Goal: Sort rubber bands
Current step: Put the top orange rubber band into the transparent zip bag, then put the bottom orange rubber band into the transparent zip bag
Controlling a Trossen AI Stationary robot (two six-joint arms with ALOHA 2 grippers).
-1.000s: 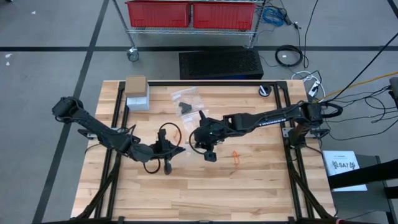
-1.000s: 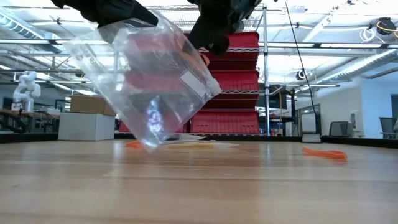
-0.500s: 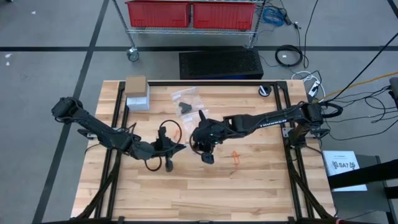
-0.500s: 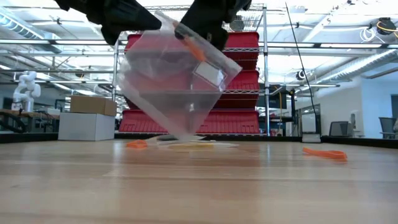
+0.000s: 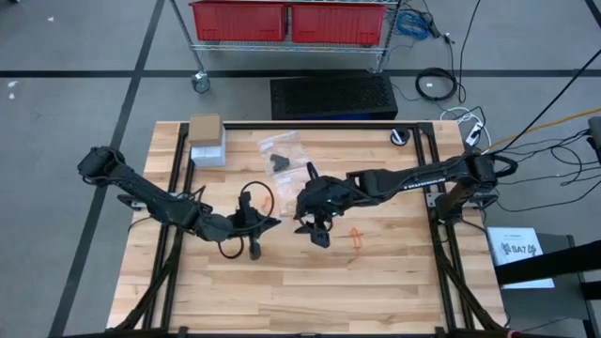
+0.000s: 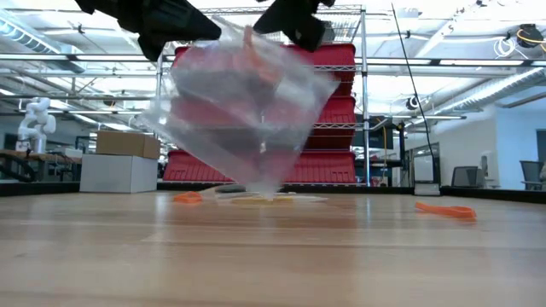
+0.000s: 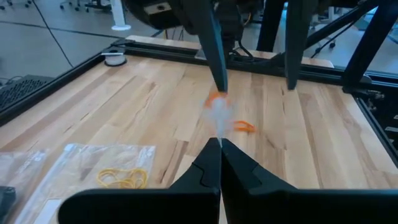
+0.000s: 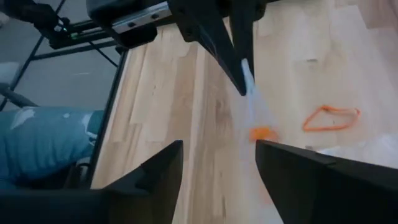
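Left gripper [image 5: 272, 223] pinches a clear bag [image 6: 247, 111] mid-desk, off the surface; an orange rubber band [image 6: 253, 44] sits at its top. Right gripper [image 5: 310, 225], fingers spread, is just beside. Left wrist and low views show yellow bands [image 7: 122, 179] in a flat bag [image 7: 93, 163]. Loose orange band [image 5: 356, 235] lies toward the right edge.

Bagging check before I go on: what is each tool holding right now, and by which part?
The left tool is shut on the clear bag, pinching its upper edge. The right tool is open and holds nothing.
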